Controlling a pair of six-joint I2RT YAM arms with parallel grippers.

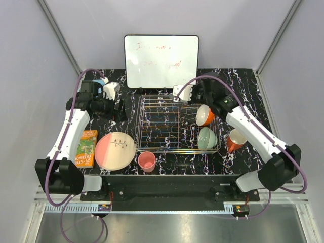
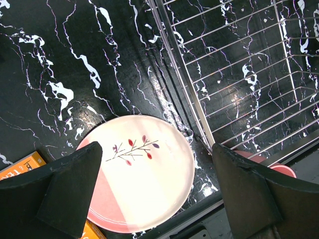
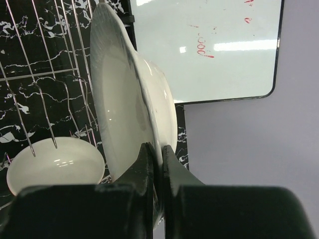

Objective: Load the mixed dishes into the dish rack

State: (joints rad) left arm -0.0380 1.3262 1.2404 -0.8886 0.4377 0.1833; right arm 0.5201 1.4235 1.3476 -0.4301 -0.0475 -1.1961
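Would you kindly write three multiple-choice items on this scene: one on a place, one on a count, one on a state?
1. Where does the orange mug stand? A) in the dish rack B) on the book C) on the table, right of the rack
2. How many bowls lie in the rack? A) two B) none C) four
3. The right gripper is: A) open, empty B) shut on the white plate C) shut on a cup
Key: 1 C, it stands outside the wires; 2 A, the orange bowl and the mint-green bowl; 3 B, it pinches the plate's rim.
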